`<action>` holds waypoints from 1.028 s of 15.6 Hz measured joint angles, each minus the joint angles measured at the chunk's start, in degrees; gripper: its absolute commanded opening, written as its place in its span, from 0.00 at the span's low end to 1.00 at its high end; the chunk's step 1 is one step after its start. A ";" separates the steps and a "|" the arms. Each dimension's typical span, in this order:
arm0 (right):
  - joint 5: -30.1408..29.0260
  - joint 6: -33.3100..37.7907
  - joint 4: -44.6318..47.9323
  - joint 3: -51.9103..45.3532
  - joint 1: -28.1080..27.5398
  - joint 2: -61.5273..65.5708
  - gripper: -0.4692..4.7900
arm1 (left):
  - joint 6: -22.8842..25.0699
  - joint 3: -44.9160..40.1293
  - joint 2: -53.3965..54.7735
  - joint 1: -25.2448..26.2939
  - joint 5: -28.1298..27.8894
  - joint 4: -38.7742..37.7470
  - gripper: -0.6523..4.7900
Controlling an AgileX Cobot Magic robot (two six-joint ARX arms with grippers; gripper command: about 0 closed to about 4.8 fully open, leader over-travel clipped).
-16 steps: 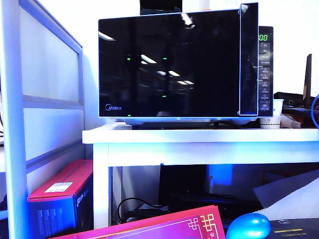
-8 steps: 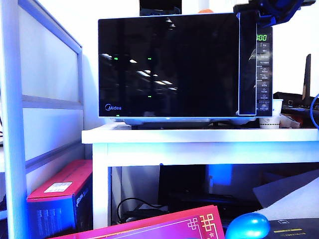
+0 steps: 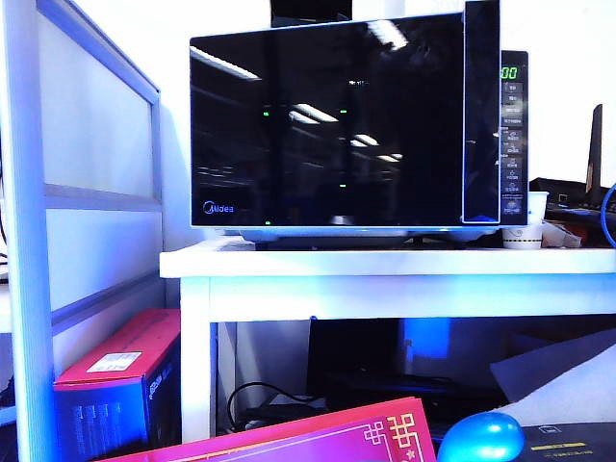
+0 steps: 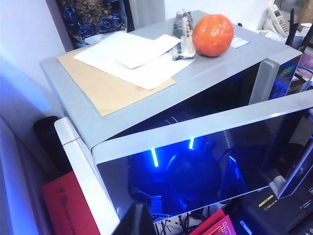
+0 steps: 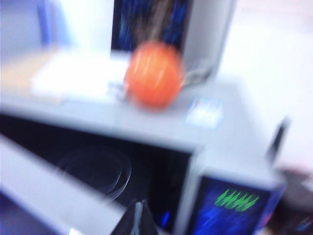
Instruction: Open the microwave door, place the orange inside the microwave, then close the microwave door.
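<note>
Swung further ajar since half a second back, the microwave door point(image 4: 205, 161), right claw point(image 5: 139, 218) gone from the microwave point(image 4: 146, 98) top corner, shut and empty, nearer the orange point(image 5: 153, 73) up on its roof; left claw shut and empty too.

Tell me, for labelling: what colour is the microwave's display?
Green digits on the display, clearest in the exterior view.
</note>
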 measured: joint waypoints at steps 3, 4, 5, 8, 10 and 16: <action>11.45 -0.46 3.50 -0.02 -0.02 0.70 0.09 | 0.02 0.00 0.00 -0.13 0.02 0.02 0.11; 15.26 -0.90 3.98 -0.02 -0.11 1.44 0.09 | 0.00 0.00 0.00 -0.13 0.02 0.02 0.11; 18.93 -1.53 4.66 -0.02 -0.11 2.64 0.09 | 0.00 0.00 0.00 -0.09 0.02 0.02 0.11; 15.65 -1.92 5.42 -0.13 -0.85 8.87 0.09 | 0.00 0.00 0.00 -0.09 0.09 0.02 0.11; 10.78 -1.68 5.35 -0.15 -0.83 12.33 0.09 | 0.00 0.00 0.00 -0.09 0.09 0.00 0.11; -2.27 -1.31 3.04 -0.22 -1.84 9.62 0.09 | 0.02 0.00 0.00 -0.11 0.15 -0.07 0.11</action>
